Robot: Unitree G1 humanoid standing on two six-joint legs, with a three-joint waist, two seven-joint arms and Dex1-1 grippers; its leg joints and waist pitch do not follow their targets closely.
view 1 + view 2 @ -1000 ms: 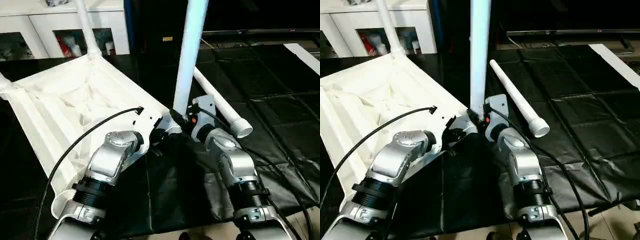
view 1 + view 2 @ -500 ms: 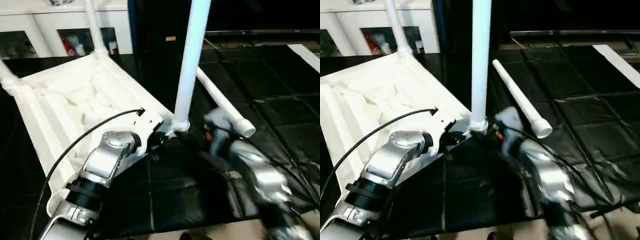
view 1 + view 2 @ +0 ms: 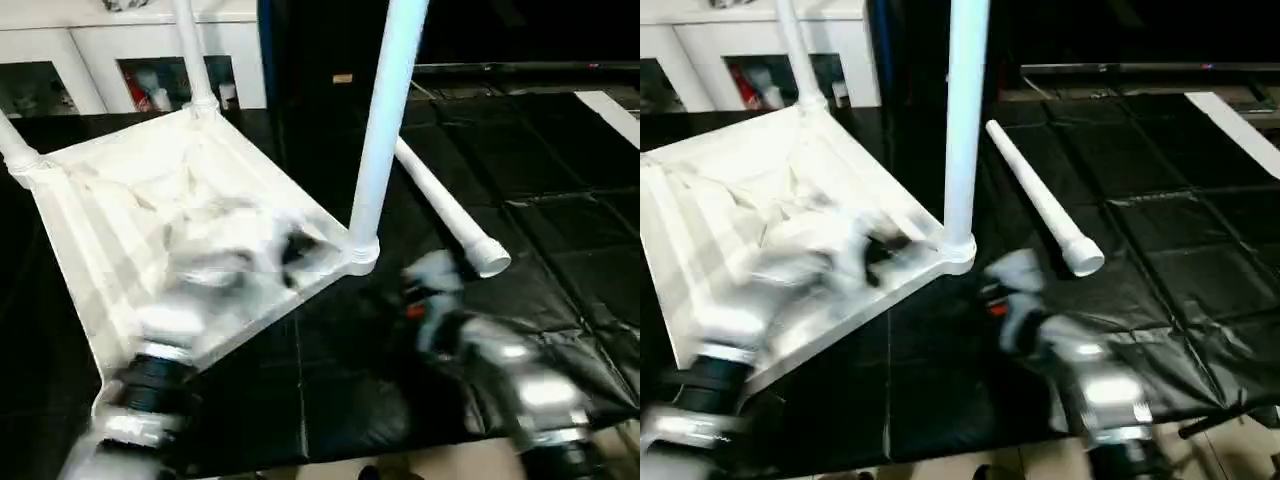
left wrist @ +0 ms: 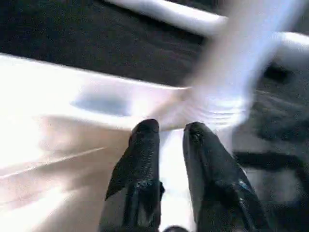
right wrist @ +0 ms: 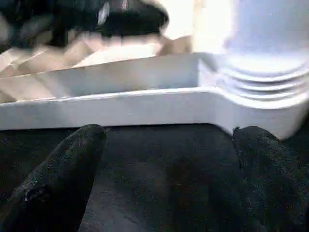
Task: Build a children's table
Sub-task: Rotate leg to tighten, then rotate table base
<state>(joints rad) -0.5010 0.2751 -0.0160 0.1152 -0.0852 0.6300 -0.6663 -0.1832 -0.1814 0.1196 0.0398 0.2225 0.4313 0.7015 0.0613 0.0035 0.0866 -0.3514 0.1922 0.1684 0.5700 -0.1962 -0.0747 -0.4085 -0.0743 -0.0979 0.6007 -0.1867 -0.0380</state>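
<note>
Black mat (image 3: 560,250): it covered the work table and carried all the parts.
Right end effector (image 5: 169,135): it was open, its two fingers spread wide with nothing between them. It hovered low over the mat, just short of the table top's near corner.
Left end effector (image 4: 169,128): its fingers (image 4: 142,145) were drawn close with only a slim gap and gripped nothing. They pointed at the same corner from over the top's underside.
Near leg (image 3: 385,120): it stood upright in the near corner socket (image 3: 360,252), apparently fully seated. Neither end effector touched it.
Table top (image 3: 130,200): it lay upside down toward the left edge of the mat, ribbed underside up.
Loose leg (image 3: 445,205): it lay flat on the mat just right of the near leg, with its wider end toward the mat's near edge.
Far legs: one (image 3: 188,50) rose from the far corner socket and another (image 3: 12,148) from the left corner.
Progress: three of the four legs appeared fitted. What was left was to pick up the loose leg, press it into the last socket and turn the table upright.
Last socket: it sat behind the blurred left arm, so its condition could not be told.
Cabinet (image 3: 90,40): it stood beyond the mat's far left corner and played no part.
</note>
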